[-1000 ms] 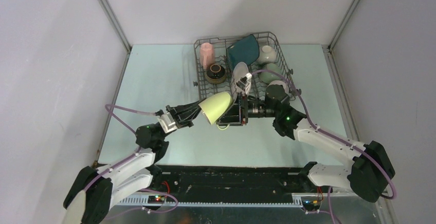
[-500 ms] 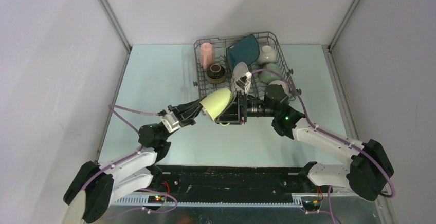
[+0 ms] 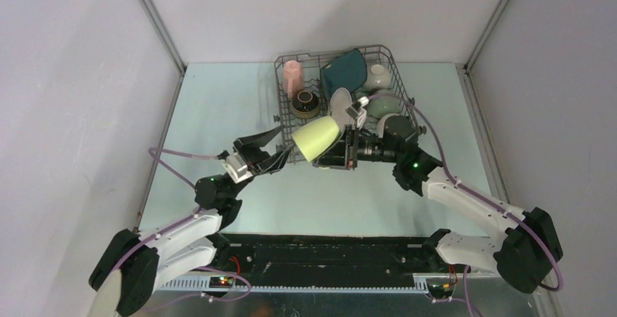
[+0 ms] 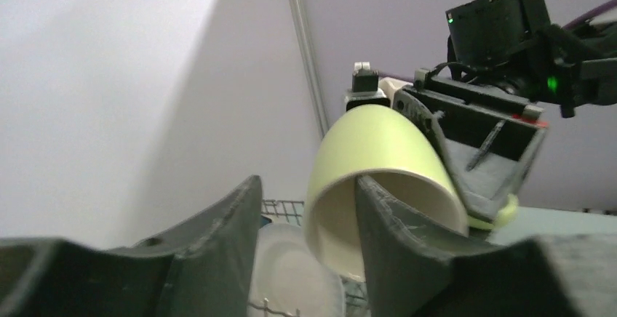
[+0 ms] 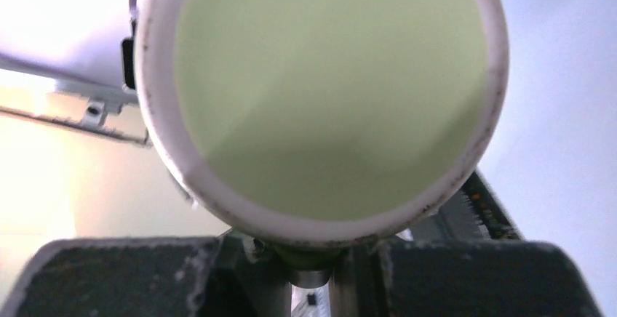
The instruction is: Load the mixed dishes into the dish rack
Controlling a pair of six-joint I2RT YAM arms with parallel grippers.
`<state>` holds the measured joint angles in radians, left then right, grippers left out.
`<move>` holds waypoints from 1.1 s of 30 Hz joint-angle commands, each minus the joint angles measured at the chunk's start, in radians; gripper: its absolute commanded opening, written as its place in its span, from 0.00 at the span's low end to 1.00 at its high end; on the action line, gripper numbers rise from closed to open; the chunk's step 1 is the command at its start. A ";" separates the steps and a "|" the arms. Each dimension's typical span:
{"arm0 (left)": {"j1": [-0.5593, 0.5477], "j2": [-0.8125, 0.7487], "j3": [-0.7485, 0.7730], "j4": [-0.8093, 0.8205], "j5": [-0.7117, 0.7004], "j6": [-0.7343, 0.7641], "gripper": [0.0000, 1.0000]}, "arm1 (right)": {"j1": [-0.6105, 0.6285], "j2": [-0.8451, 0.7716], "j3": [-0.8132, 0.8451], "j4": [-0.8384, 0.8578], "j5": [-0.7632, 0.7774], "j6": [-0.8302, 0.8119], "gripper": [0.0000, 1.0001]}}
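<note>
While the left gripper [image 3: 282, 142] sits spread just near-left of the dish rack [image 3: 278, 91], with one finger apparently inside the mouth of the yellow-green mug [image 3: 316, 139], we don't count that as a grip. The right gripper [image 3: 329, 158] is pinching the mug low at its base end, probably on the handle. The mug hangs tilted in the air at the rack's near edge, mouth towards the left arm.

Our call: back the left finger straight out along the mug axis without scraping the rim. Then carry the mug further in over the rack, clear of the brown bowl [image 3: 306, 103] and round white plate [image 3: 340, 106], and set it mouth-down between tines.
</note>
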<state>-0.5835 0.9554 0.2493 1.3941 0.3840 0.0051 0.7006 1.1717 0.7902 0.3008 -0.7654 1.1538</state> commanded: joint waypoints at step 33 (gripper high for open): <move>-0.004 -0.549 0.176 -1.602 -0.766 -0.649 1.00 | -0.214 0.152 0.318 -0.416 0.512 -1.042 0.00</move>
<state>-0.5869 0.4545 0.4309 -0.1722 -0.3336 -0.6296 0.4580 1.2896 1.0126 -0.2516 -0.2584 0.2443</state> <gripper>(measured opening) 0.996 0.186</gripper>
